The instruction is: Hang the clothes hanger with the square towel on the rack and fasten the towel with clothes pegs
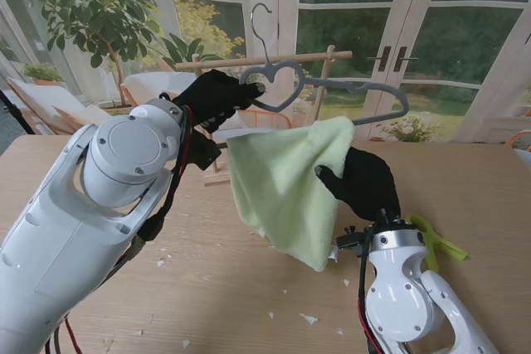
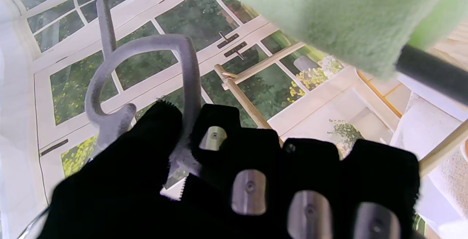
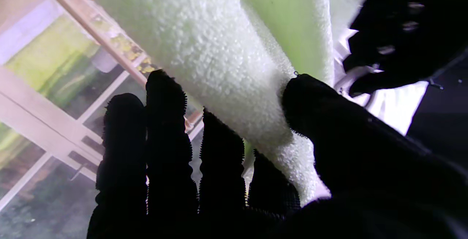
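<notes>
My left hand (image 1: pixel 217 93) is shut on the grey clothes hanger (image 1: pixel 282 84), gripping it at the heart-shaped neck below the hook. In the left wrist view the fingers (image 2: pixel 234 180) wrap the hanger's neck (image 2: pixel 146 67). A light green square towel (image 1: pixel 286 184) drapes over the hanger's lower bar and hangs above the table. My right hand (image 1: pixel 362 181) holds the towel's right edge, with the thumb on one side and the fingers (image 3: pixel 219 151) on the other side of the towel (image 3: pixel 226 59). The wooden rack (image 1: pixel 257 61) stands just behind the hanger, whose hook rises above the rod.
Green clothes pegs (image 1: pixel 436 238) lie on the wooden table (image 1: pixel 481 180) to the right of my right arm. Small white scraps are scattered on the table nearer to me. Glass doors and a potted plant (image 1: pixel 91 6) stand beyond the table.
</notes>
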Robot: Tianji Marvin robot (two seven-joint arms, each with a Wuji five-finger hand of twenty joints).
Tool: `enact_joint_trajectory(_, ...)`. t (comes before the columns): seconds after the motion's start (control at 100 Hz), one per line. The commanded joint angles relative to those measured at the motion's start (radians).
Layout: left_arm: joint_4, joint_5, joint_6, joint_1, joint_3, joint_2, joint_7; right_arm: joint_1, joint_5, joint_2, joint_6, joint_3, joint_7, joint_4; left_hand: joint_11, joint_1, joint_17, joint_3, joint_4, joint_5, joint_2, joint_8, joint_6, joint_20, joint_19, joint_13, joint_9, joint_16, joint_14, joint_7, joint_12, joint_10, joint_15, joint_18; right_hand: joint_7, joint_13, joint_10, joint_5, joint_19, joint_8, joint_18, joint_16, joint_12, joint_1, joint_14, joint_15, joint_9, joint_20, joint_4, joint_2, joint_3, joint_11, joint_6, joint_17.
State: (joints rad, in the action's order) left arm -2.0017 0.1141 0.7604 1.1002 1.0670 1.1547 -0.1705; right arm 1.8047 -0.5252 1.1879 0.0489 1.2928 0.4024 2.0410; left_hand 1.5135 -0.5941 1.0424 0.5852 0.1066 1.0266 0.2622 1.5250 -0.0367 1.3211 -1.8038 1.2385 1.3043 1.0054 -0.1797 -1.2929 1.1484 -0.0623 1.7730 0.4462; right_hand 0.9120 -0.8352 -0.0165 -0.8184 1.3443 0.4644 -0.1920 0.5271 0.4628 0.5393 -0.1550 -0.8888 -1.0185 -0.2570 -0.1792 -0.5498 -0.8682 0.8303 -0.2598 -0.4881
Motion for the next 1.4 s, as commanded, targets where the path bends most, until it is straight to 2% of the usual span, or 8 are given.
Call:
enact_joint_trajectory(0.0,0.008,0.005,-0.015,-0.001,-0.007,-0.003,-0.026,0.0,0.001,0.01,-0.007,-0.007,-0.003,0.026,0.072,-0.037,0.032,0.024,-0.051,0.081,-0.047,0.045,-0.038,0.032,-0.29,0.027,0.035,0.008,0.062,-0.077,-0.003,0.074,0.124,-0.019,0.016,-0.022,-0.026,-0.019,0.03,-0.013,0.007,0.006,-0.006,0.045,0.016,-0.013,-0.033,-0.515,-0.029,0.049,-0.009,-0.009,-0.042,-0.003)
enact_joint_trajectory(0.4,0.027,0.011,-0.064,0.001,-0.023,-0.023,-0.088,-0.065,0.05,0.019,0.053,0.005,-0.013,0.062,0.071,-0.033,0.033,0.026,-0.052,0.081,-0.045,0.045,-0.035,0.03,-0.29,0.027,0.035,0.007,0.065,-0.078,-0.003,0.076,0.124,-0.025,0.016,-0.022,-0.013,-0.013,0.05,-0.012,0.0,0.009,-0.011,0.066,0.008,-0.024,-0.024,-0.511,-0.03,0.064,0.014,-0.026,-0.05,-0.007)
enact_joint_trajectory(0.56,0.01,-0.025,-0.048,0.005,0.002,-0.017,-0.075,-0.051,0.076,0.015,0.086,0.02,-0.046,0.06,0.071,-0.034,0.033,0.028,-0.052,0.082,-0.044,0.045,-0.034,0.03,-0.29,0.027,0.035,0.007,0.063,-0.078,-0.003,0.076,0.124,-0.023,0.028,-0.048,0.014,-0.018,0.087,-0.014,-0.015,0.02,-0.003,0.071,-0.004,-0.054,-0.039,-0.519,-0.022,0.049,0.004,-0.011,0.045,-0.032)
enact_joint_trajectory(0.79,-0.015,-0.056,-0.024,0.01,0.033,-0.012,-0.061,-0.014,0.081,0.004,0.12,0.046,-0.104,0.045,0.072,-0.034,0.032,0.03,-0.052,0.083,-0.042,0.045,-0.037,0.031,-0.29,0.027,0.035,0.007,0.062,-0.078,-0.002,0.073,0.124,-0.02,0.029,-0.025,0.048,0.016,0.103,-0.016,-0.015,0.022,0.007,-0.017,-0.01,-0.065,-0.001,-0.512,-0.012,-0.005,-0.027,0.004,0.152,-0.018)
enact_joint_trajectory(0.9,-0.023,-0.064,-0.018,0.011,0.042,-0.011,-0.057,-0.007,0.077,-0.005,0.144,0.063,-0.148,0.04,0.072,-0.034,0.032,0.031,-0.052,0.084,-0.041,0.045,-0.037,0.031,-0.29,0.027,0.035,0.008,0.061,-0.078,-0.002,0.073,0.124,-0.019,-0.141,0.04,0.057,0.017,0.078,0.089,-0.005,0.019,0.003,-0.111,-0.01,-0.031,0.069,-0.505,0.014,-0.015,-0.054,-0.01,0.206,0.018)
enact_joint_trajectory(0.99,-0.027,-0.068,-0.013,0.011,0.048,-0.01,-0.054,0.0,0.074,-0.012,0.156,0.076,-0.183,0.037,0.072,-0.034,0.032,0.032,-0.052,0.084,-0.041,0.045,-0.04,0.032,-0.29,0.027,0.035,0.008,0.061,-0.077,-0.002,0.072,0.124,-0.018,-0.29,0.119,0.069,0.048,0.039,0.185,0.001,0.007,-0.008,-0.186,-0.007,0.019,0.156,-0.502,0.091,-0.001,-0.055,-0.035,0.256,0.06)
enact_joint_trajectory(1.22,-0.028,-0.048,-0.02,0.012,0.053,-0.015,-0.06,0.022,0.027,-0.028,0.172,0.107,-0.243,0.04,0.073,-0.03,0.032,0.035,-0.053,0.086,-0.037,0.045,-0.041,0.033,-0.29,0.027,0.035,0.008,0.062,-0.077,-0.002,0.073,0.124,-0.017,-0.53,0.43,0.123,0.343,-0.242,0.113,-0.007,-0.078,-0.094,-0.241,0.005,0.258,0.53,-0.44,0.093,0.007,0.08,-0.145,0.384,0.269)
enact_joint_trajectory(1.39,-0.013,-0.018,-0.027,0.011,0.056,-0.018,-0.061,0.044,-0.028,-0.029,0.181,0.142,-0.226,0.054,0.074,-0.03,0.032,0.039,-0.053,0.087,-0.035,0.045,-0.04,0.033,-0.29,0.027,0.035,0.008,0.062,-0.077,-0.003,0.073,0.124,-0.017,-0.544,0.465,0.126,0.359,-0.304,0.102,-0.007,-0.092,-0.108,-0.243,0.011,0.294,0.567,-0.436,0.098,0.014,0.098,-0.157,0.385,0.299)
